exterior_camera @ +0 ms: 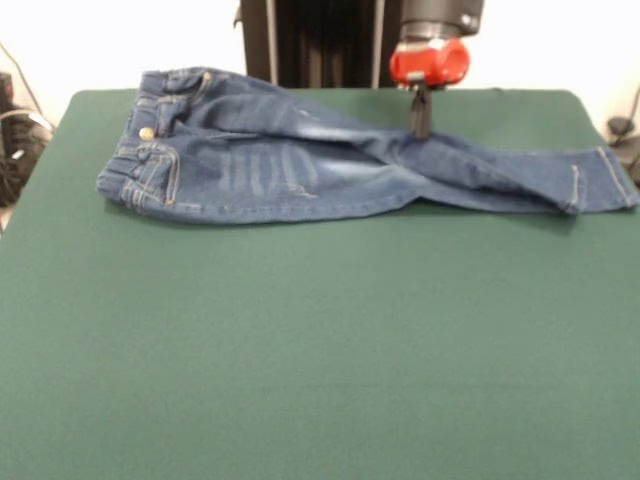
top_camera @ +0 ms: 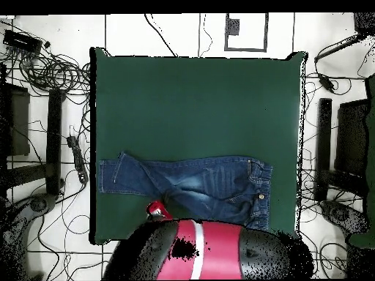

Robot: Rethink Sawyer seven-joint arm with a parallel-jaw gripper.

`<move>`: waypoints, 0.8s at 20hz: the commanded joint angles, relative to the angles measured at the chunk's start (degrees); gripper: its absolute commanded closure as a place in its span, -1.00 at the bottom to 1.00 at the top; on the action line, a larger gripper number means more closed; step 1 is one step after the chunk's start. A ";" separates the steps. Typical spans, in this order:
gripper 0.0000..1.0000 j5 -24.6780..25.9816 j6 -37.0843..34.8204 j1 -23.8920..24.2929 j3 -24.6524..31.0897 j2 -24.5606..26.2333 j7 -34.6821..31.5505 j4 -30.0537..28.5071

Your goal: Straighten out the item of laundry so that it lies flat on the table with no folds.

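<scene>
The small blue denim jeans [exterior_camera: 300, 165] lie along the far side of the dark green table [exterior_camera: 300, 350], waistband and brass button at the left and cuffs at the right edge. The two legs overlap, with creases near the crotch. My gripper [exterior_camera: 421, 128] comes down under its red wrist and stands on the far edge of the upper leg, its dark fingers pressed together on the denim. In the overhead view the jeans [top_camera: 198, 186] lie near the robot's side of the table [top_camera: 198, 95], and the gripper [top_camera: 157, 211] shows only as a red spot at their edge.
The black robot pedestal [exterior_camera: 320, 40] stands behind the table's far edge. Cables [top_camera: 51, 73] and black stands [top_camera: 323, 146] lie on the floor on both sides of the table. The right cuff [exterior_camera: 610, 180] reaches close to the table's right edge.
</scene>
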State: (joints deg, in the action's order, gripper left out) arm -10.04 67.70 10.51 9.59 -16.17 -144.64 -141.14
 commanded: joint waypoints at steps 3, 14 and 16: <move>1.00 -10.00 -8.98 -8.55 12.58 -14.06 -23.64 -16.50; 1.00 6.03 -4.16 -7.23 4.50 -7.90 -22.02 -13.14; 1.00 10.69 -4.92 -4.86 3.01 -4.94 -20.03 -10.04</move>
State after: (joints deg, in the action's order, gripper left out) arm -4.61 64.69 3.66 12.23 -27.29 -152.56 -158.70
